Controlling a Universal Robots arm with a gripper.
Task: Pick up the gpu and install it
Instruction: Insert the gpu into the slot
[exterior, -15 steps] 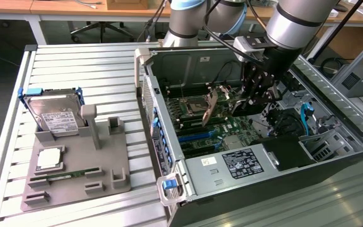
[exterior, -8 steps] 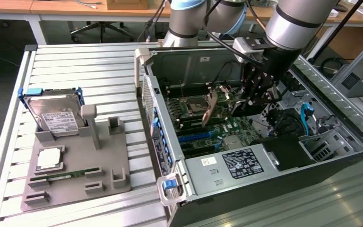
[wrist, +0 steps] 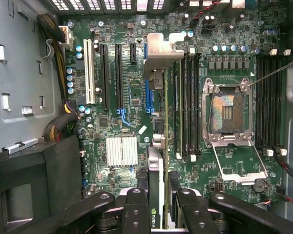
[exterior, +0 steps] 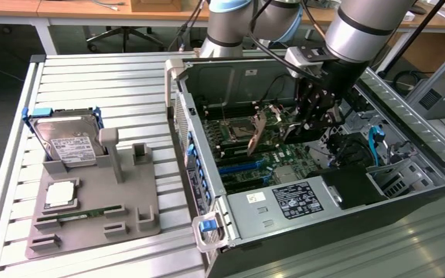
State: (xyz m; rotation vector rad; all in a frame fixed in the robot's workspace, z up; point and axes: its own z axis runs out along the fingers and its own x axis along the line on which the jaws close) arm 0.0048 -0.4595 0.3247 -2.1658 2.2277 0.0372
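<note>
The black tool (wrist: 157, 197), mostly closed, pinches the gpu (wrist: 159, 156) by its flat faces. The thin dark card hangs edge-on over the middle of the green motherboard (wrist: 122, 97), its bent silver bracket (wrist: 161, 53) farthest away. I judge the install step is in hand: the card's edge must meet the blue slot (wrist: 147, 92) squarely.

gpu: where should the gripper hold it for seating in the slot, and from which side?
Probably the top long edge, from above, fingers on the two flat faces. The gpu stands thin edge-on over the motherboard, so its board-facing edge must stay free. The gripper is shut on it that way.
</note>
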